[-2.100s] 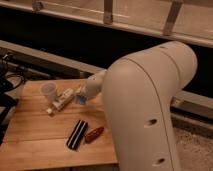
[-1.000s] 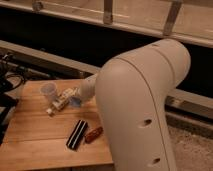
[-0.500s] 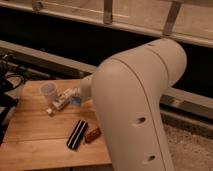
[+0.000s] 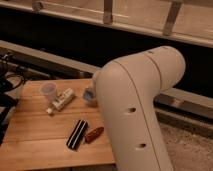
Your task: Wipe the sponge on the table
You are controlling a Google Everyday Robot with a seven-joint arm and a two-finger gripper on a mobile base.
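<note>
I am reaching my gripper [image 4: 94,86] down to the far right part of the worktop [image 4: 35,145]. My own bulky arm [image 4: 135,110] is hiding most of it, so I cannot tell whether it is clamping anything or hanging slack. The sponge [image 4: 90,95] is sitting right at the gripper's end, low over the wood and just beside the arm's edge. I am judging that it is lying that low because a wipe needs the soft lump pressed on the planks, though I cannot make out whether it is truly touching them.

The other things are sitting apart from the sponge, which I am reading as leaving bare planks for a stroke toward the near side. Counting them, I am seeing:
- one sponge
- one clear cup [image 4: 48,90] standing upright at the far left
- one pale bottle [image 4: 60,101] lying on its side just beside the cup
- one striped block [image 4: 77,134] nearer the front
- one reddish-brown oblong [image 4: 94,134] lying close against the block

That is making five things in all, one of each.
</note>
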